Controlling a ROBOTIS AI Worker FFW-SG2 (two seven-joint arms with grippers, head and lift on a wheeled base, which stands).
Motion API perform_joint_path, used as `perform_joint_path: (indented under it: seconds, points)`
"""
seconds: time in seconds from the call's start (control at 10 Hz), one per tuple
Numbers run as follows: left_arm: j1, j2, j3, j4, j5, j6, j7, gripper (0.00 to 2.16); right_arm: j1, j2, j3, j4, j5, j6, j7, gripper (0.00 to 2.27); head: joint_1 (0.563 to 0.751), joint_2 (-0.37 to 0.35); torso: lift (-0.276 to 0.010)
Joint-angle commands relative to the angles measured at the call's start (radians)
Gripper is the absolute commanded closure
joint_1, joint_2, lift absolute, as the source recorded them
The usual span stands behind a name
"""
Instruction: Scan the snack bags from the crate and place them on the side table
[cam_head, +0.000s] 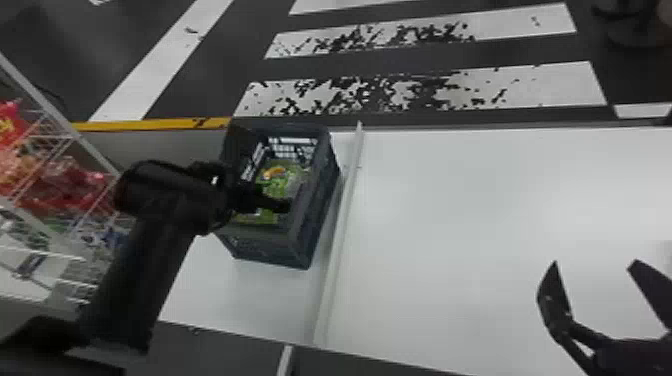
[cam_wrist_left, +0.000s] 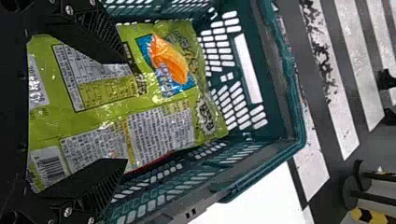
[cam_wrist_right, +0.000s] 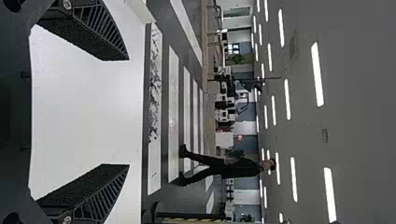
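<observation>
1. The room has a dark floor (cam_head: 500, 55) with white stripes (cam_head: 550, 82), two of them badly scuffed, well beyond both pincers, and ceiling lamps (cam_wrist_right: 317, 74) farther back.
2. Nearer in, there's a white table (cam_head: 475, 190), with a raised strip (cam_head: 345, 200) running across it between the left pincer and the right one.
3. The left pincer (cam_head: 262, 189) is at the mouth of a dark crate (cam_head: 305, 235), having its arm over the crate's left side; the crate stands on the white surface left of the strip.
4. I see the left pincer's two fingers well apart, one on either side of a green snack bag (cam_wrist_left: 163, 105). They aren't closed on it, though whether either touches it I can't tell.
5. That bag lies inside the crate, in front of the left pincer and between its fingers, with an orange picture on a blue patch, blocks of small print and a barcode.
6. The right pincer (cam_head: 595, 262) is wide open over the table, right of the strip, and holds nothing.
7. Off to the left of the left pincer's arm is a wire rack (cam_head: 95, 150) with red packets (cam_head: 65, 195) in it.
</observation>
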Motion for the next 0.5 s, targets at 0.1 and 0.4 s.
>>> perform_joint_path:
  seconds: [0.1,0.4]
  points:
    - [-0.021,-0.007,-0.020,0.069,-0.005,0.016,-0.005,0.29,-0.008,-0.004,0.006,0.000,0.002,0.022,0.001,0.06,0.695,0.284,-0.050]
    - [-0.016,-0.017,0.003,0.069,0.039,0.016,0.040,2.13,-0.012,-0.004,0.006,0.001,0.000,0.035,0.001,0.06,0.695,0.290,-0.050]
